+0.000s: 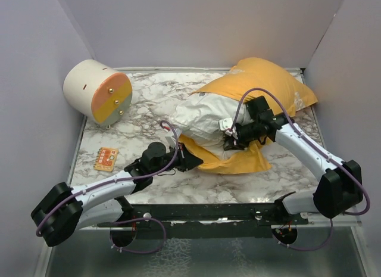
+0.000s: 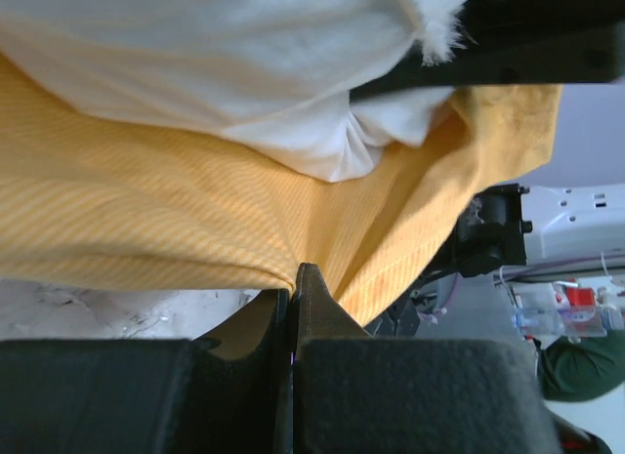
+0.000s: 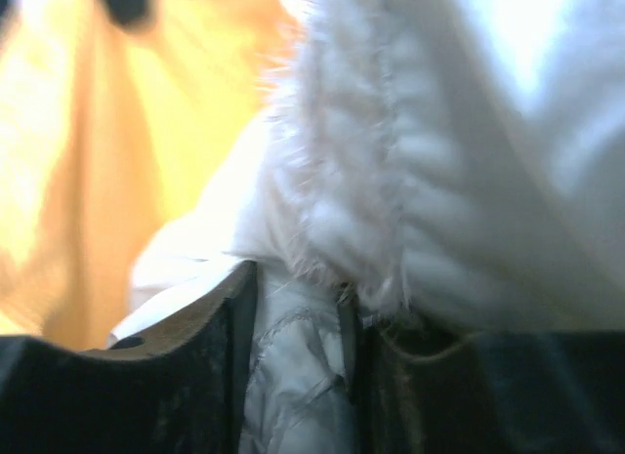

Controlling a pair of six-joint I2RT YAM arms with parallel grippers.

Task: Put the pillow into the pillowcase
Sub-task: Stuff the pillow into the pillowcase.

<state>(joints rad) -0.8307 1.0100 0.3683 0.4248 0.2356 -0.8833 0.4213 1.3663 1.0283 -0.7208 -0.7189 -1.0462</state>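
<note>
The white pillow (image 1: 199, 113) lies mid-table, its far part inside the orange-yellow pillowcase (image 1: 271, 80), its near left part sticking out of the opening. My left gripper (image 1: 193, 161) is shut on the pillowcase's lower edge (image 2: 176, 239) at the opening, with the pillow (image 2: 244, 73) above it. My right gripper (image 1: 229, 137) is partly open and opening at a fold of the pillow's near edge (image 3: 293, 376), white fabric between the fingers (image 3: 195, 376). Orange pillowcase cloth (image 3: 88, 151) shows behind the pillow at the left of the right wrist view.
A cream-and-orange cylinder (image 1: 98, 91) lies at the far left. A small orange card (image 1: 105, 158) lies on the marble table (image 1: 149, 104) near the left arm. Grey walls close in the back and both sides.
</note>
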